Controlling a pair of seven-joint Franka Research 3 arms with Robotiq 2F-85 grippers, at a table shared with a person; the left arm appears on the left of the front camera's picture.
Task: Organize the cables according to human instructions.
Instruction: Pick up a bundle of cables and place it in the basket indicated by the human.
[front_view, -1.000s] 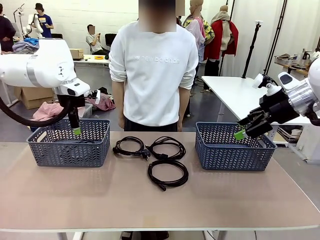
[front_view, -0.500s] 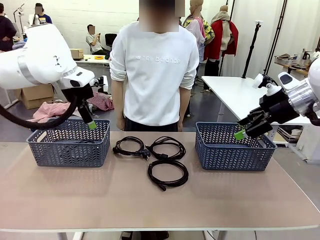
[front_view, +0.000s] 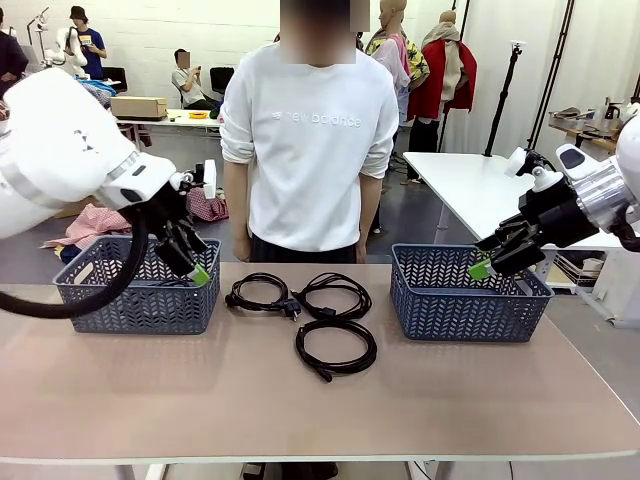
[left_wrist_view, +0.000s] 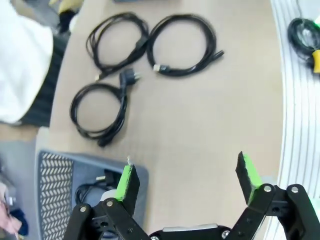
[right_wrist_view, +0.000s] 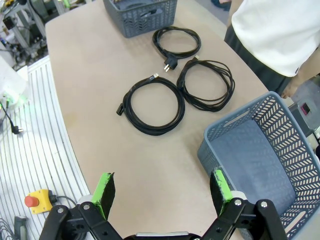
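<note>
cables (front_view: 296, 308): three coils lying right of left basket (front_view: 130, 305), one inside | handling: light, floppy; pinching across bundled strands | left gripper (left_wrist_view: 187, 175): gaping, empty, hovering over basket's rim | right gripper (right_wrist_view: 162, 192): gaping, empty

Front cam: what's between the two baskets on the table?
In the front view, between the left basket and the right basket, three black cables lie on the tabletop: far-left coil, far-right coil, near coil.

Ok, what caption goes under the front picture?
Three coiled cables lie between the left basket and right basket, left gripper and right gripper open by the baskets.
</note>
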